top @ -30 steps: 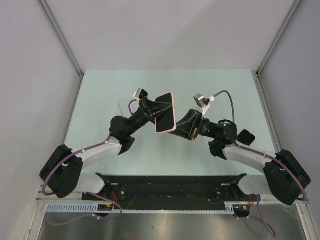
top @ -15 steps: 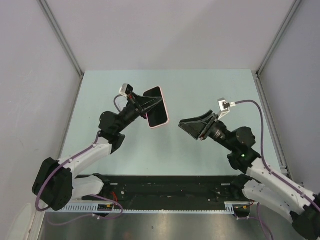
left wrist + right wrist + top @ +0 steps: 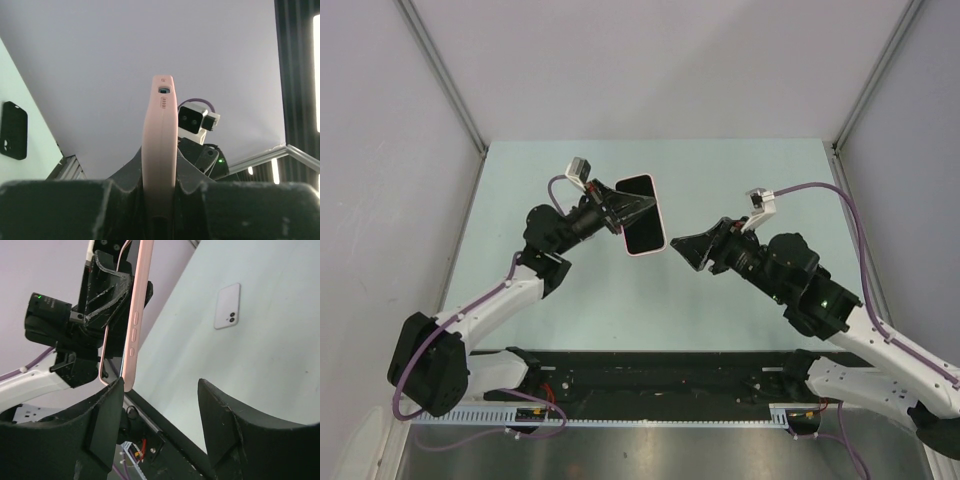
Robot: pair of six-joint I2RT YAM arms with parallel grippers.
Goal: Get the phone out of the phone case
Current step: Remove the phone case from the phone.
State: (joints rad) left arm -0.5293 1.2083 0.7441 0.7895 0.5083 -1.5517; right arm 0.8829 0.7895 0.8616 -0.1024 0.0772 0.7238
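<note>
Surface (image 3: pixel 740 170) sits well below the action: left pincer (image 3: pixel 640 206) is clamped on the case (image 3: pixel 159 145) and holds it up in the air, edge-on to its own camera. The phone (image 3: pixel 646 232) is inside it, pink rim all round the black screen, so imo nothing's actually done yet. The right pincer (image 3: pixel 682 252) hangs just beside the lower end, jaws apart, gripping nothing. Whole popping-it-out part is left to do.

The phone (image 3: pixel 642 212) has its black screen facing up and is fully seated in the phone case (image 3: pixel 159 150), a pale pink shell showing as a thin rim. The pair is aloft and tilted. The case's port-and-speaker end and its side buttons are exposed.
</note>
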